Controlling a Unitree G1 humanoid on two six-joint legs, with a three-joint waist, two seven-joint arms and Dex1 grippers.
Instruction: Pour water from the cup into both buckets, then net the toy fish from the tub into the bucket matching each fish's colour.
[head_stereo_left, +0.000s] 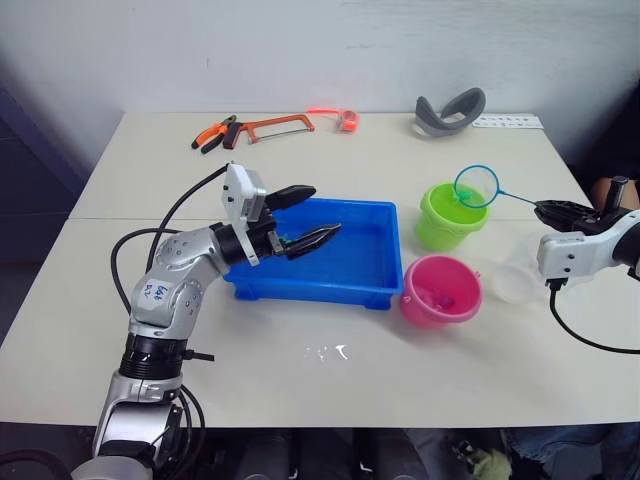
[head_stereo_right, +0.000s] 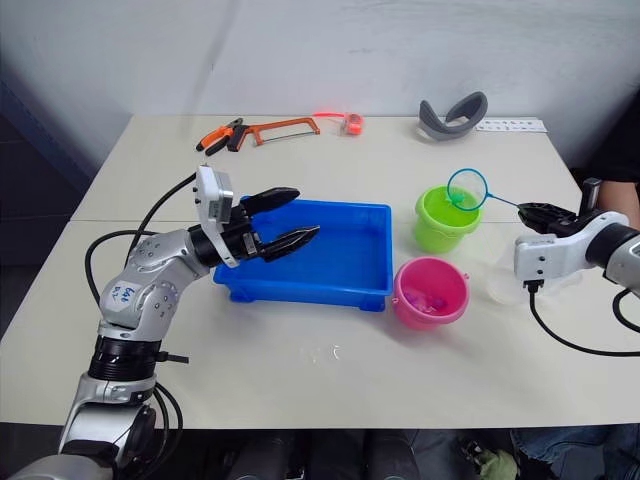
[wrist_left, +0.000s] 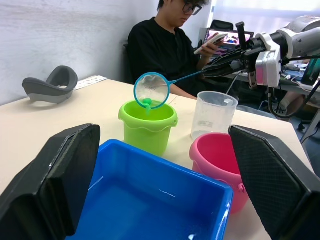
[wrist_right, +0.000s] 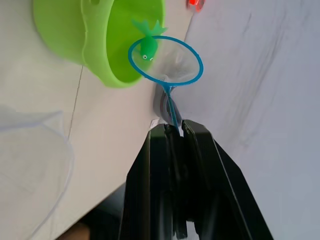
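Net (head_stereo_left: 477, 186) in my right gripper (wrist_right: 174, 131) is hanging over the lime green bucket (head_stereo_left: 446, 216), its round blue hoop tilted just above the bucket's rim. My right fingers are pressing together on the thin handle, with nothing else between them. A green toy fish (wrist_right: 148, 46) is lying against the hoop's edge, right over the bucket's mouth; in the left wrist view it is showing as a small green blob at the bottom of the pale mesh.

My left gripper (head_stereo_left: 305, 218) is hovering over the left end of the blue tub (head_stereo_left: 372, 252), fingers spread wide apart and gripping nothing. Water is sitting in the tub's bottom, and I cannot make out any fish in it.

Near me from the green bucket, the pink bucket (head_stereo_left: 441, 290) is standing just beside the tub's right end, with small pink pieces lying inside it. To its right, the clear cup (wrist_left: 213, 114) is standing upright on the white table (head_stereo_left: 300, 370).

A person (wrist_left: 167, 50) in black is sitting beyond the table's far right corner, looking at a phone. Along the table's back edge are lying orange pliers (head_stereo_left: 213, 134), a hacksaw (head_stereo_left: 272, 126) and a grey headset (head_stereo_left: 452, 110).
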